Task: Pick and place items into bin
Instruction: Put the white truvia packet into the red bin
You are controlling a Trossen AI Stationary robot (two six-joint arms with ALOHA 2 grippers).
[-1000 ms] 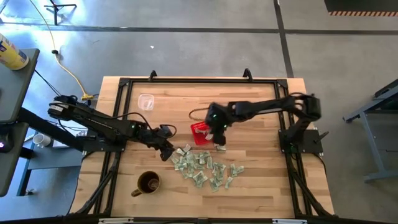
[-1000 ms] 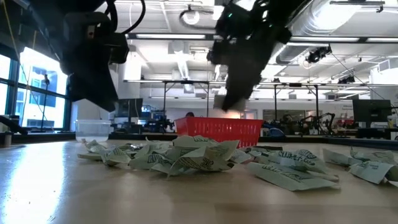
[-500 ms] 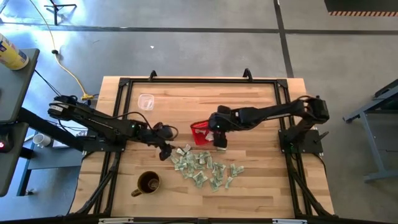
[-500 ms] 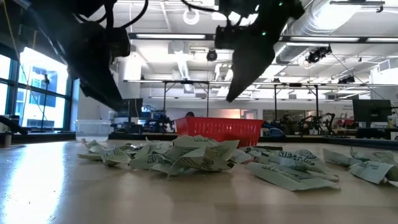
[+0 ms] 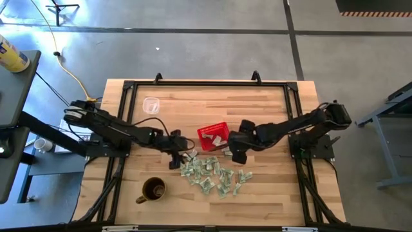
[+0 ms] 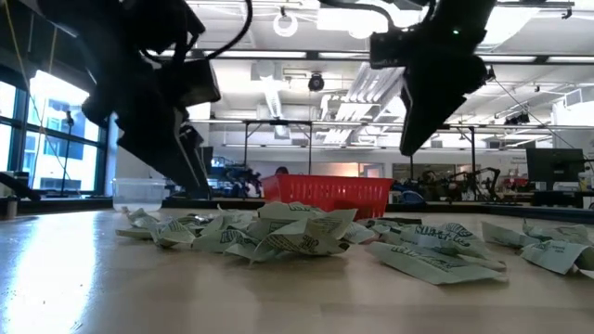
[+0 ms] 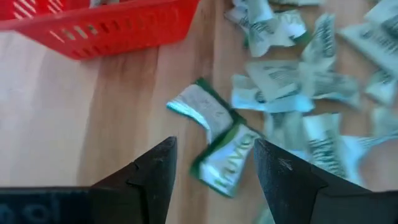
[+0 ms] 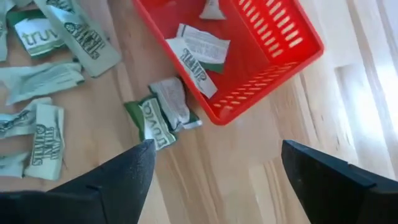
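High view: bench (image 5: 270, 103) carries everything. Red bin (image 5: 213, 136) near bench centre, unmoved since a second ago, few packets inside. Packet pile (image 5: 212, 174) toward front edge, mostly untouched. Right end effector (image 5: 237, 152) has dropped its packet, pulled out of bin, now wide beside it. Left end effector (image 7: 214, 168) has opened partway over a packet by bin. Guessing next grab is coming.

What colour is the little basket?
Red basket, with mesh-like walls; the right wrist view shows it best.
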